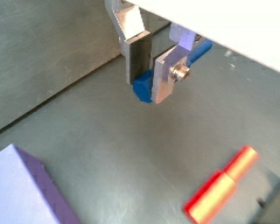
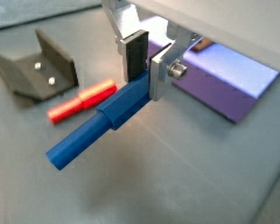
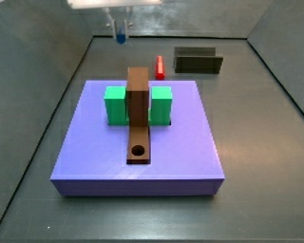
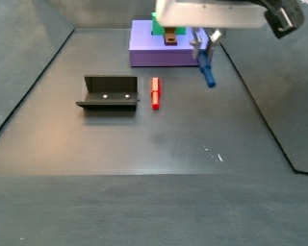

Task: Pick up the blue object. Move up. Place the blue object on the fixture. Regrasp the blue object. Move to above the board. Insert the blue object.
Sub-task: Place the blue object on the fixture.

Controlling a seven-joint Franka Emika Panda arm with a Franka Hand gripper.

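The blue object (image 2: 95, 131) is a slim bright-blue peg held between my gripper's fingers. My gripper (image 2: 147, 77) is shut on one end of it and holds it above the grey floor. In a wrist view the peg's end shows below the fingers (image 1: 143, 87). In a side view the gripper (image 4: 203, 48) hangs beside the board (image 4: 150, 53) with the peg (image 4: 207, 69) slanting down. In a side view the peg (image 3: 119, 38) hangs at the right. The fixture (image 4: 107, 93) stands on the floor to the left, apart from the gripper; it also shows in two more views (image 2: 35, 68) (image 3: 198, 62).
A red peg (image 4: 156, 92) lies on the floor between the fixture and the gripper; it shows in both wrist views (image 1: 222, 184) (image 2: 81, 101). The board (image 3: 104, 147) bears a brown bar with a round hole (image 3: 140, 123) and green blocks (image 3: 115, 104). Dark walls enclose the floor.
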